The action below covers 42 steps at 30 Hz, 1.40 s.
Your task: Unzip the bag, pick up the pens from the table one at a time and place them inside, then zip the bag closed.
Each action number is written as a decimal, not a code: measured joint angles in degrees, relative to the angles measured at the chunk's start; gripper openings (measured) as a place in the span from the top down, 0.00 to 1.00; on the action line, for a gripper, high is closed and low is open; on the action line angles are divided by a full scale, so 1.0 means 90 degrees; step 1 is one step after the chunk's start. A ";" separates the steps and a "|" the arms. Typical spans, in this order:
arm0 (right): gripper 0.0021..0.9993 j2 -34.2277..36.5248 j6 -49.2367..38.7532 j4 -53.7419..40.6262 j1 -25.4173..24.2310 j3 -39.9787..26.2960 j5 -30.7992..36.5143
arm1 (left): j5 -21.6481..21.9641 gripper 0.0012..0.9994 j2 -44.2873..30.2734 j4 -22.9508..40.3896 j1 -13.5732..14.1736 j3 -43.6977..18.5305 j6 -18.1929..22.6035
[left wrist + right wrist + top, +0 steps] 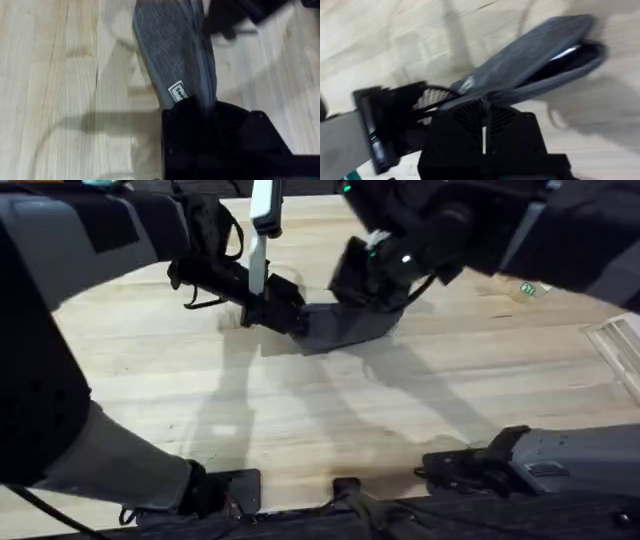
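Sagging softly, the grey felt oval zippered pouch (345, 325) is held at one end by left gripper (290, 317), with right gripper (372, 293) at the zipper along its side.

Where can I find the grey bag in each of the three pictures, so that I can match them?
Overhead: the bag is held above the table at upper centre, between the two grippers.
Left wrist: it runs from top centre down to the left gripper, which holds one end.
Right wrist: it stretches from centre to the upper right, its mouth open.
Shared landmark: the small white label on the bag near the left gripper.
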State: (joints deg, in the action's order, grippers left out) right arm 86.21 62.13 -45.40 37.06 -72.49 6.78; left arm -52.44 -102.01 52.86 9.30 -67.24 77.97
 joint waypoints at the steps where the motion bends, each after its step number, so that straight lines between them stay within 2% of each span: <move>1: 0.97 -0.0010 -0.0007 -0.0114 -0.0112 0.0000 -0.0019 | 0.0003 0.96 0.0002 0.0000 0.0000 0.0000 0.0000; 9: 0.97 -0.0011 -0.0258 -0.0772 -0.1184 0.0000 -0.0082 | 0.0023 0.96 -0.0001 0.0002 0.0000 0.0000 0.0000; 21: 0.97 -0.0012 -0.0524 -0.1155 -0.2343 0.0000 -0.0579 | -0.0119 0.96 0.0002 -0.0053 0.0143 0.0000 0.0000; 27: 0.97 -0.0011 -0.0840 -0.1199 -0.2607 0.0000 -0.0518 | -0.0246 0.96 0.0002 -0.0083 0.0185 0.0000 0.0000; 33: 0.97 0.0031 -0.0967 -0.1250 -0.2635 0.0000 -0.0391 | -0.0292 0.96 0.0000 -0.0071 0.0221 0.0000 0.0000; 42: 0.97 0.0786 -0.1030 -0.1294 -0.2676 -0.0057 0.0107 | -0.0241 0.96 -0.0047 -0.0015 0.0221 0.0000 0.0000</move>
State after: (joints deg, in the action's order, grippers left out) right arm 93.28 52.86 -57.04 12.97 -73.00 7.74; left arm -54.61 -102.43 52.73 11.29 -67.24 77.97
